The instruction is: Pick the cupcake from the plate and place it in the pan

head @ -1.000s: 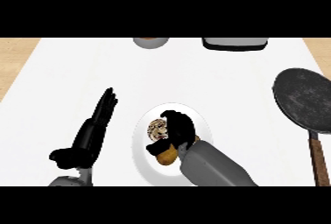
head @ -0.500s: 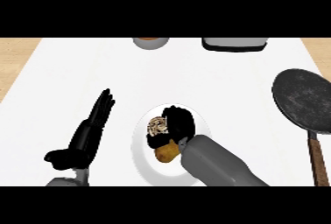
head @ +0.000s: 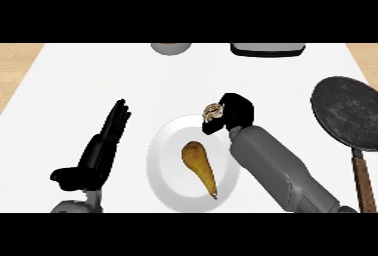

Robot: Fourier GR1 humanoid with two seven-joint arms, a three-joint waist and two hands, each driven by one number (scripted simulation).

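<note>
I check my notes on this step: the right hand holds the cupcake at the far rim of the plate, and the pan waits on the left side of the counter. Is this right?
One detail is wrong: the pan waits on the counter's right side, not its left, as the head view shows. The rest stands: the right hand holds the cupcake at the far rim of the plate.

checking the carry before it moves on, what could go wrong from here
1. The right hand holds the cupcake only at its side, beside the plate's upper rim; it might slip out on the way to the pan.
2. The pan lies far right, with open counter between; a drop would land short.
3. The forearm hangs right of the plate, clear of the pear-shaped item, but could nudge it if it swung back left.
</note>
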